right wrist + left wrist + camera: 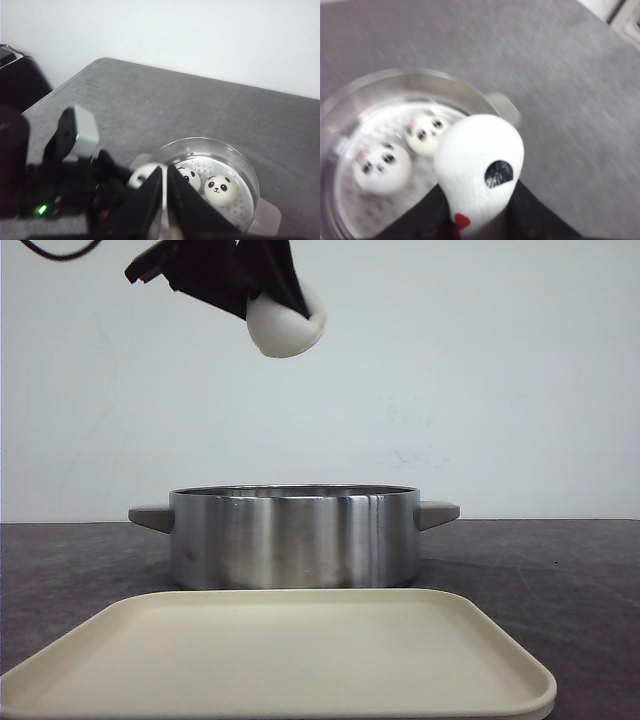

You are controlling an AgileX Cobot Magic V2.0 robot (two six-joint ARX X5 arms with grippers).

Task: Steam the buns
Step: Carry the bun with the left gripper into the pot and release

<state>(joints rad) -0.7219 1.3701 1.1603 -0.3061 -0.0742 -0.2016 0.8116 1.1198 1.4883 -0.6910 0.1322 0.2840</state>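
My left gripper (283, 302) is shut on a white panda bun (286, 328) and holds it high above the steel pot (295, 537), over its left half. In the left wrist view the held bun (479, 167) is squeezed between the black fingers, one black eye showing. Two more panda buns (427, 133) (382, 168) lie on the perforated steamer plate inside the pot (470, 95). The right wrist view shows the same two buns (190, 178) (221, 190) in the pot (250, 172). My right gripper (165, 197) is shut and empty, high above the pot; it is out of the front view.
A cream tray (280, 665) lies on the dark grey table (560, 570) in front of the pot. The pot has grey side handles (438, 513). The left arm's wrist and camera block (82, 132) sit close to my right gripper's fingers. A white wall stands behind.
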